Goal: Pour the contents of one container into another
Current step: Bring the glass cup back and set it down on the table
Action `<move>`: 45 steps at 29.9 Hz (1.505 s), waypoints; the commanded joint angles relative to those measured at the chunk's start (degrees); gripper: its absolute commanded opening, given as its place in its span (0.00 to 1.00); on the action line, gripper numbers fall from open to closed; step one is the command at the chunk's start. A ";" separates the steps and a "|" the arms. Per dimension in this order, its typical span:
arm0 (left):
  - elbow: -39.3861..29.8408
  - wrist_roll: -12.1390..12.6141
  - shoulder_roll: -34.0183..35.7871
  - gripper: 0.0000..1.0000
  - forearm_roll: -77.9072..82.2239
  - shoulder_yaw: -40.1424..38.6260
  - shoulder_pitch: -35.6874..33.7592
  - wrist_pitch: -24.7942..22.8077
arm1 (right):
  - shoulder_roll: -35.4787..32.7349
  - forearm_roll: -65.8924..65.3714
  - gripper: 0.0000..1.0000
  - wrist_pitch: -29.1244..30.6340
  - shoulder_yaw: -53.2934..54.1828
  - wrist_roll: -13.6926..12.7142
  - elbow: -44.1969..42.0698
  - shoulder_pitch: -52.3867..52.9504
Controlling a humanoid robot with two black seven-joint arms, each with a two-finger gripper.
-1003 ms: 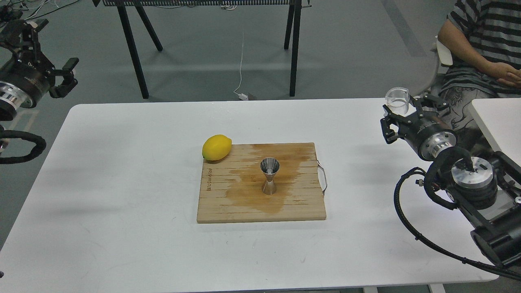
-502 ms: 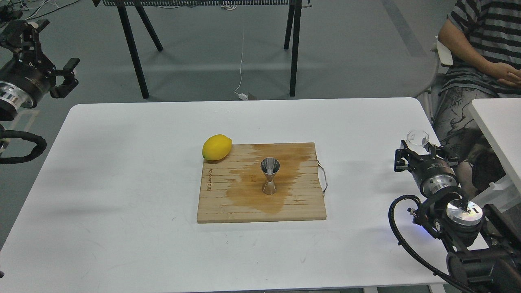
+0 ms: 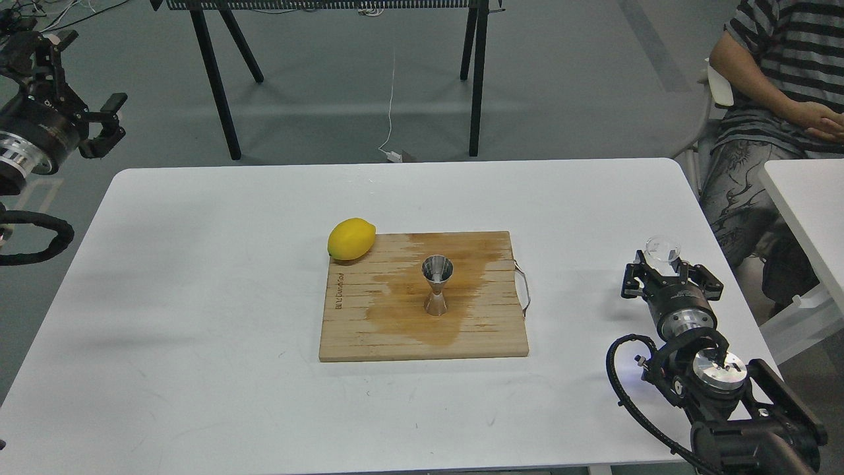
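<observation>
White surface (image 3: pixel 198 264) is filling my view. I'm seeing my left end effector (image 3: pixel 109 122) hanging open, off its left edge. Centrally, the steel jigger (image 3: pixel 437 285) is standing upright on the wet cutting board (image 3: pixel 369 330), beside a lemon (image 3: pixel 351 239). Far right, my right end effector (image 3: pixel 663 264) is gripping the glass cup (image 3: pixel 662 251) by its sides; I'm judging it light, slippery, breakable.
</observation>
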 commanded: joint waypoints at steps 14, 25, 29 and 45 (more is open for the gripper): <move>0.00 0.09 -0.08 0.99 0.00 0.00 0.01 0.00 | 1.78 -0.02 0.36 -1.42 -1.25 0.14 -2.25 0.00; 0.00 0.17 -0.08 0.99 0.00 0.00 0.01 0.00 | 2.40 0.07 0.96 -1.68 -1.42 -0.04 -3.30 0.18; -0.09 0.17 -0.08 0.99 0.00 0.00 0.01 0.00 | 2.66 0.07 0.97 -1.77 -1.42 -0.04 -2.95 0.18; 0.00 0.00 -0.08 0.99 0.00 -0.09 -0.08 0.00 | -4.45 -0.02 0.99 -1.94 -0.63 0.05 13.56 -7.29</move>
